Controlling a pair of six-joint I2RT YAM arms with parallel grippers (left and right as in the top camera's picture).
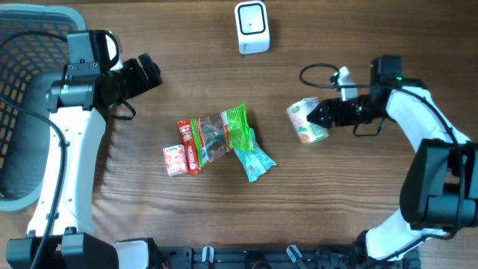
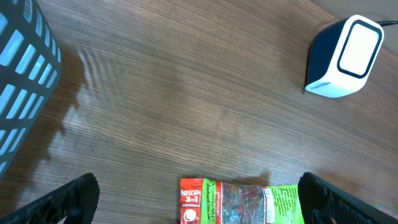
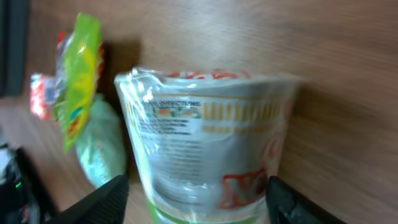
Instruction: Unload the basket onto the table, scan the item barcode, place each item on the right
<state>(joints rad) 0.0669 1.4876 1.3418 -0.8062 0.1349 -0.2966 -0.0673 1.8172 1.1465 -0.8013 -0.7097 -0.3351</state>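
The right gripper (image 3: 196, 200) straddles the cup noodle (image 3: 205, 137) at the right; whether it pinches the cup, I cannot tell. The next move should lift the cup and turn its barcode toward the far scanner (image 1: 252, 27). The left gripper (image 1: 153, 72) is released and empty.

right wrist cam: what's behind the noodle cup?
Behind the noodle cup, frame left: a yellow-green packet, a pale green packet, a red sachet, on the table. Whatever lies straight behind it is covered.

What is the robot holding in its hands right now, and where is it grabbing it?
Left gripper: open, holding nothing. Right gripper: fingers either side of the noodle cup near its narrow bottom end; whether they grip it cannot be told.
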